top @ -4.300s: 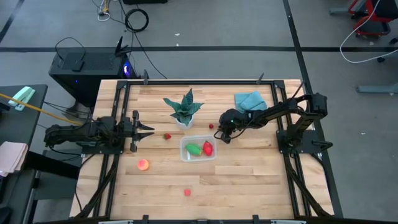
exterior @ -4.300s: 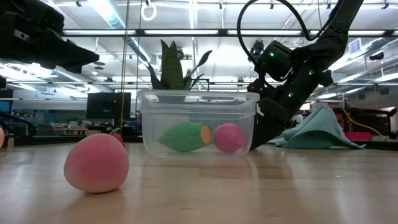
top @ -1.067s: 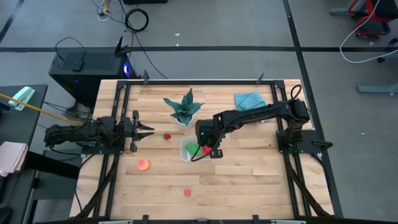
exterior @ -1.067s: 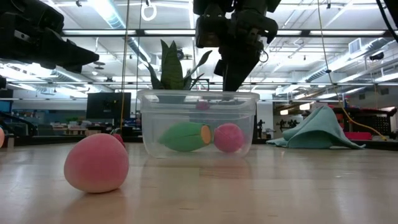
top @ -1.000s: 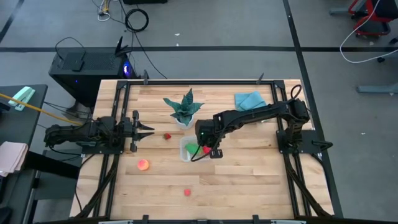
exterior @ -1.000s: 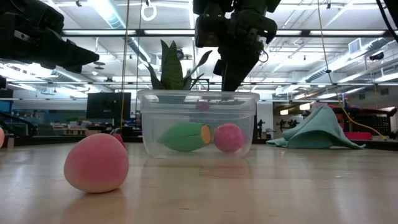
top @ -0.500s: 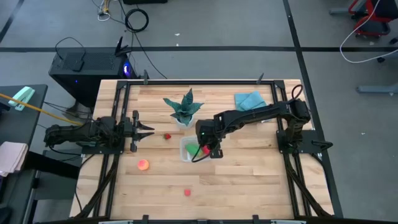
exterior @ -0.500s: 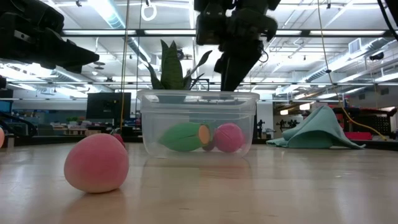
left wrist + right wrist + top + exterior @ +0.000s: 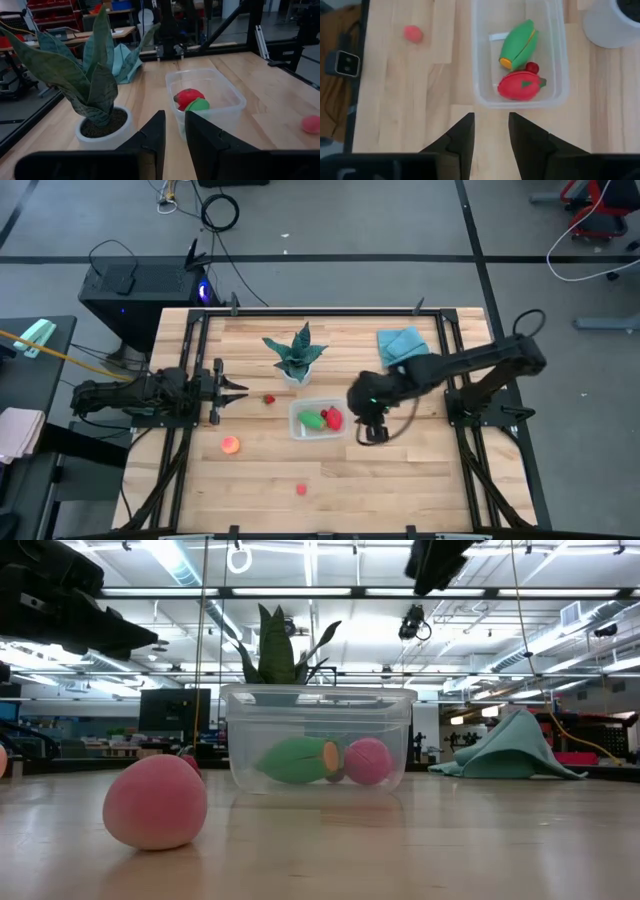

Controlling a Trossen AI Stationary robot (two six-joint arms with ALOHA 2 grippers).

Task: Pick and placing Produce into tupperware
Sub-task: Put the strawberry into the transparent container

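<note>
— Looking from the front edge inward, what is lying closest to you?

— I am seeing one small red piece of produce (image 9: 300,490) sitting alone on the table (image 9: 400,480), in front of the tupperware (image 9: 298,430) and well apart from it. An orange-yellow round one (image 9: 230,445) is lying front-left of the tupperware, also apart.

— And the tupperware itself?

— It is sitting upright near the middle of the boards. It is holding the green oval (image 9: 518,44) and a larger red piece (image 9: 520,86), the two touching, and a tiny red piece (image 9: 532,67) is wedged between them.

— Where are you holding the right gripper?

— The right gripper (image 9: 372,432) is hanging just beside the tupperware's right end, raised above the table. Its fingers (image 9: 461,135) are standing apart and gripping nothing.

— The left one?

— The left gripper (image 9: 235,389) is waiting well to the left of the tupperware. Its fingers (image 9: 150,137) are pointing toward the tupperware, a narrow gap is showing between them, and they are carrying nothing.

— Anything behind?

— Another small red piece (image 9: 269,399) is lying to the left of the tupperware, about level with its back edge. The potted plant (image 9: 297,352) is standing behind that, and the blue cloth (image 9: 402,342) is lying crumpled behind and to the right of the tupperware.
</note>
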